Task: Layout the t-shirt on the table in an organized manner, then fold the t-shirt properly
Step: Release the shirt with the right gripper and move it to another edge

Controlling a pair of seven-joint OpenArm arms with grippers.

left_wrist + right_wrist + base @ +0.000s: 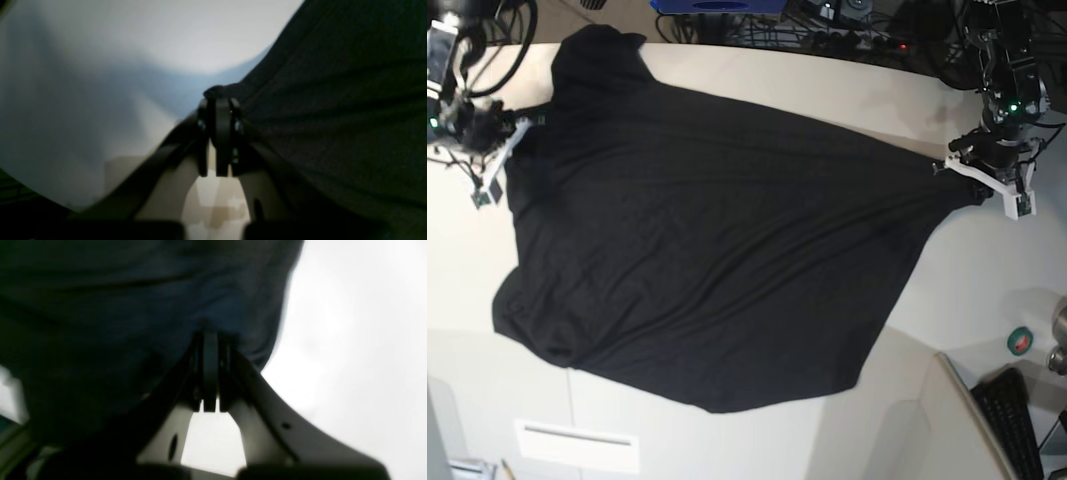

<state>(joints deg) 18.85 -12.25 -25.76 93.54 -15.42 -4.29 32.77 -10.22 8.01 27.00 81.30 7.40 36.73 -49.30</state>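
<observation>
On the desk, the black t-shirt lies spread, apparently print-down. Left gripper and right gripper each pinch an edge; pull evenly apart, low, removing wrinkles.

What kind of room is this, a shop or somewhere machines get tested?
Probably a robotics lab or workshop: two robot arms stretch a black t-shirt over a white table, with tangled cables and a keyboard nearby.

A blue object was seen at the far edge, with tangled cables beside it; a small green-and-red round item was placed near a black keyboard; a white label was fixed at the near edge.
</observation>
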